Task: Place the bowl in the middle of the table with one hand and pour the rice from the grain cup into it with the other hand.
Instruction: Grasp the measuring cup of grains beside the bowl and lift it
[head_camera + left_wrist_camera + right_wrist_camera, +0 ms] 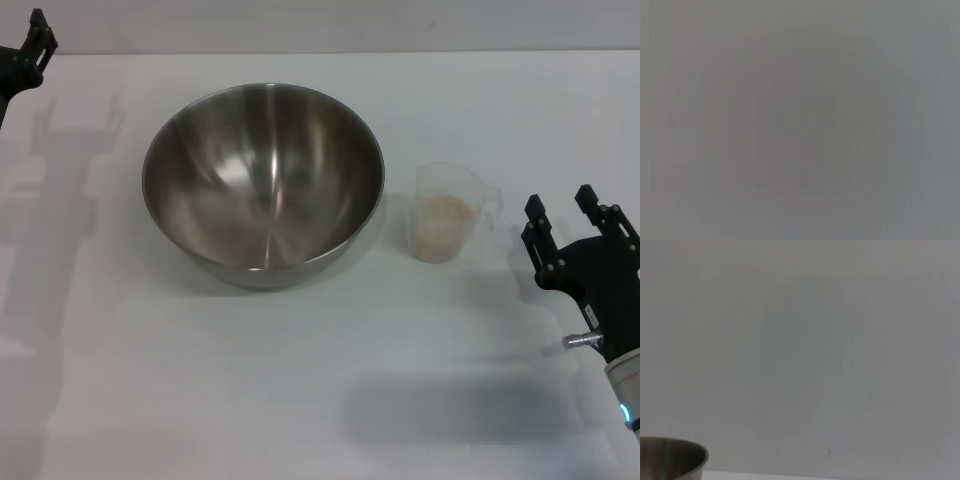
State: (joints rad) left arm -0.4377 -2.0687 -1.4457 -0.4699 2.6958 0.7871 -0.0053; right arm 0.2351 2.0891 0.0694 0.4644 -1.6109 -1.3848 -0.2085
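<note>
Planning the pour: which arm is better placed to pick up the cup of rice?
Right. The right gripper is open beside the cup, while the left gripper sits at the far corner, beyond the bowl.

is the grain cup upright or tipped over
Upright. In the head view the grain cup stands on the table beside the bowl, mouth up, with the rice still inside. Neither gripper touches it.

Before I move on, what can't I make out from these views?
- Left gripper: cut off by the head view's top-left corner, so its fingers can't be judged.
- Left wrist view: a featureless grey blur; nothing identifiable.
- Bowl: only a rim sliver at the right wrist view's edge; cup absent there.
- Rice depth: unclear through the cup's cloudy wall.
</note>
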